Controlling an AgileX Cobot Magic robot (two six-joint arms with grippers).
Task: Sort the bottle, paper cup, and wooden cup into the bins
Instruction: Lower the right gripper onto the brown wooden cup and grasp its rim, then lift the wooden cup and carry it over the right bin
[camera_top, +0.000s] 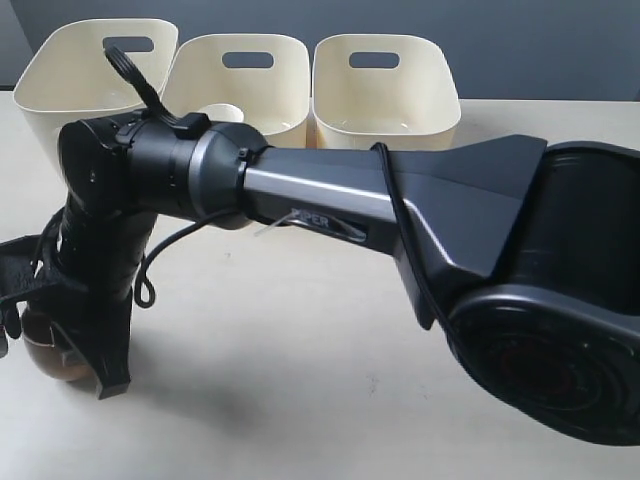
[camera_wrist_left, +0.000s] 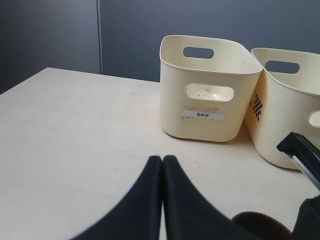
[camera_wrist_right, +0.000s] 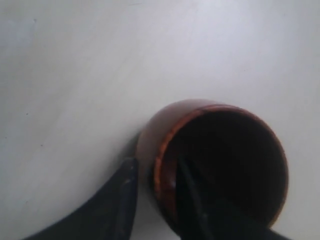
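**Thin hold on the cup's rim**

The wooden cup (camera_wrist_right: 150, 145) sat on the desk (camera_top: 300, 350), well apart from the bins (camera_top: 385, 120). The right tool (camera_wrist_right: 156, 165) straddled its wall, one finger inside and one outside, part-way closed. Whether it pinched firmly could not be told. Lifted loosely, the round cup might tip or slip out. The left tool (camera_wrist_left: 162, 161) was closed and empty.

Left gripper (camera_wrist_left: 162, 160) fingertips pressed together over pale table (camera_wrist_left: 75, 130). Beyond: labelled bin (camera_wrist_left: 202, 90) and second bin (camera_wrist_left: 285, 110) side by side. Dark wooden cup (camera_wrist_left: 262, 225) rim just beside gripper.
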